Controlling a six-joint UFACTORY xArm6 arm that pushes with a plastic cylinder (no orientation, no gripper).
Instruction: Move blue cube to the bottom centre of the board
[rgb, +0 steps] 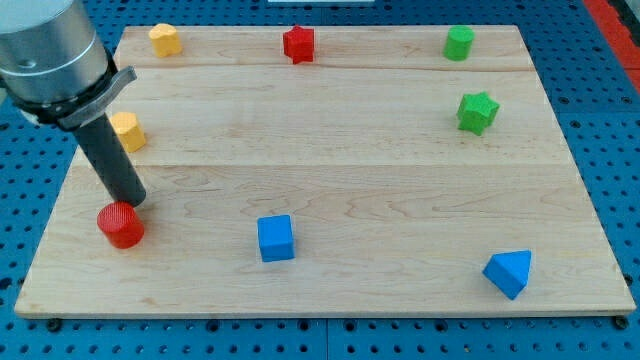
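Observation:
The blue cube (276, 238) sits on the wooden board (330, 150) near the view's bottom, left of centre. My tip (132, 201) is at the view's left, just above the red cylinder (121, 224) and close to touching it. The tip is well to the left of the blue cube, about a quarter of the board's width away. The rod rises up to the left toward the arm's grey body.
A blue triangular block (509, 271) lies at the bottom right. A yellow block (127, 131) sits behind the rod at left, another yellow block (165, 39) at top left. A red star (298, 43) is at top centre. A green block (459, 42) and a green star (477, 111) are at top right.

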